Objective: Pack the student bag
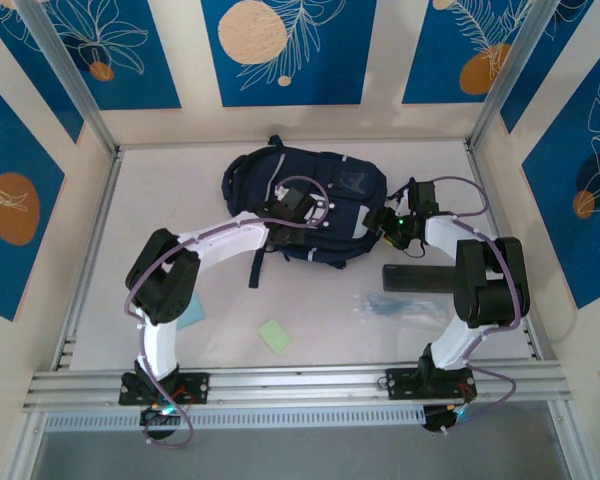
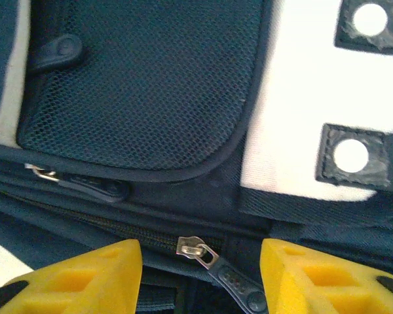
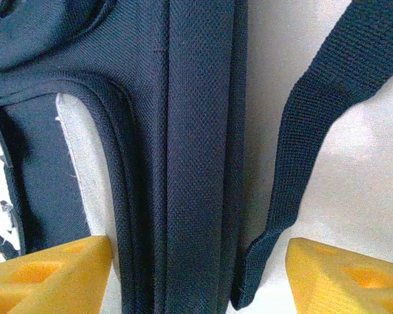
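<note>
Student bag (image 1: 310,190): lies flat at the middle of the table's (image 1: 170,210) far edge, with its long axis running left to right along that edge. Its zips look shut, so I judge that packing has not begun.
Zipper pull (image 2: 198,250): sits on the bag's near side. Its track runs crosswise in the left wrist view, and the tab slants toward the right-hand finger.
Left gripper (image 2: 200,268): hangs over that near side with its jaws apart. The pull is squarely between them but not pinched, and nothing is held.
Key relation: the pull lies straight ahead of the left fingers, so this arm is the nearer one. Closing on the tab and drawing it along the track seems the likely next move.
Right gripper (image 3: 200,278): at the bag's right end, released. Its jaws straddle the bag's edge seam and the loose strap (image 3: 314,131) beside it, and I see no grip on either.
Waiting items: a dark box (image 1: 420,278), a clear packet (image 1: 378,303) and a green pad (image 1: 275,335) lie toward the table's near edge, only the box close to the bag.
Risk: the small tab could slip out sideways as the jaws close.
</note>
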`<control>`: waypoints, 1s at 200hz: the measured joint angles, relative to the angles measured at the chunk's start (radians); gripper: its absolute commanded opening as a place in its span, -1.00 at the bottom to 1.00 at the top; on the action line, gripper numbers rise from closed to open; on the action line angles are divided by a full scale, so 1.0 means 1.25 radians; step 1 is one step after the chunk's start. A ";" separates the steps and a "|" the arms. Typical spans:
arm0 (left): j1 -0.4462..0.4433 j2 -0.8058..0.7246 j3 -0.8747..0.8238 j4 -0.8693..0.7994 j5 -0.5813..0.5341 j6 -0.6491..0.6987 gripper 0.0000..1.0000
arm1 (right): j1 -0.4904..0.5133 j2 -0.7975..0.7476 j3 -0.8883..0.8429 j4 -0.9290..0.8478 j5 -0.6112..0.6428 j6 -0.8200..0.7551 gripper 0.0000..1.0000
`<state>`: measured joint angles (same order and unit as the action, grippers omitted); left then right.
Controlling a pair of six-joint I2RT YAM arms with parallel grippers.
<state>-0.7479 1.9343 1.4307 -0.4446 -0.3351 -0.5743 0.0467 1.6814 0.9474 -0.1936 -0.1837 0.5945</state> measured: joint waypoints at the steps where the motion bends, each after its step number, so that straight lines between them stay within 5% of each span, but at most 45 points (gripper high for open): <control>1: 0.000 0.000 0.000 0.000 0.001 0.000 0.14 | 0.000 0.000 0.000 0.000 0.000 -0.001 0.43; 33: 0.000 0.000 -0.007 -0.002 0.035 -0.016 0.16 | 0.000 0.000 0.000 0.000 0.000 -0.005 0.44; 105: 0.005 0.000 -0.053 -0.024 0.052 -0.034 -0.30 | 0.000 0.000 0.000 0.000 0.000 -0.008 0.44; 200: 0.037 0.000 -0.059 -0.035 0.088 -0.028 -0.10 | 0.000 0.004 0.000 0.001 0.000 -0.008 0.44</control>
<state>-0.7017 1.9343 1.3575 -0.4889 -0.2249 -0.6098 0.0467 1.6859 0.9478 -0.1928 -0.1833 0.5842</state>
